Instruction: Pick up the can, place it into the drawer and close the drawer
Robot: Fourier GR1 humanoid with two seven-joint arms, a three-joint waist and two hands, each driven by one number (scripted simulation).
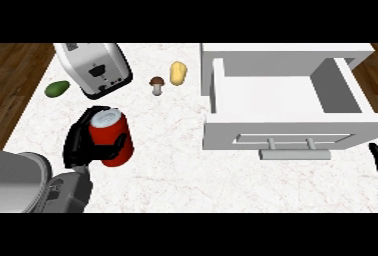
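A red can (114,134) with a silver top stands upright on the white marble counter at the left. My left hand (80,144) is curled round it from its left side, thumb across its front. The white drawer (288,90) stands pulled open at the right, its inside bare, its handle (294,150) facing the near edge. Only a black fingertip of my right hand (373,152) shows at the right edge.
A silver toaster (94,67) stands at the back left. An avocado (57,89) lies left of it. A mushroom (156,85) and a yellow potato (178,73) lie between the toaster and the drawer. Wooden floor borders the counter's left edge.
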